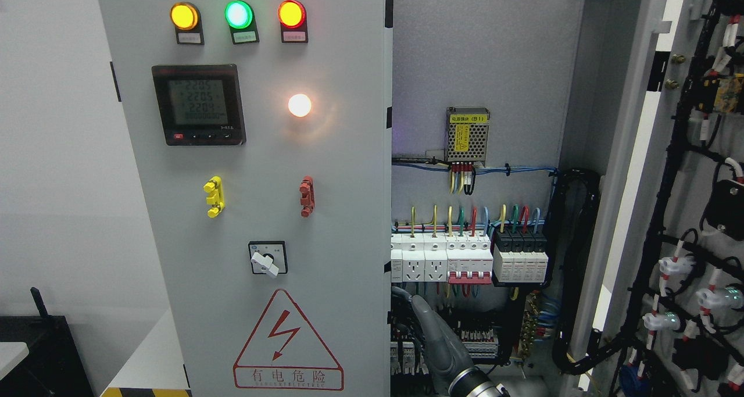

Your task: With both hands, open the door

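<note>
The grey left door [256, 188] fills the frame's left-centre and stands closed, carrying yellow, green and red lamps [238, 14] along the top, a meter [199, 104] reading 2205, 2205, 2209, and a red warning triangle [287, 342] at the bottom lettered 有电危险. The right door [680, 211] is swung open at the right edge, baring breakers [468, 259] and a yellow-labelled power supply [467, 134]. At bottom centre a hand [433, 333] reaches toward the left door's edge; whether it grips anything cannot be told.
</note>
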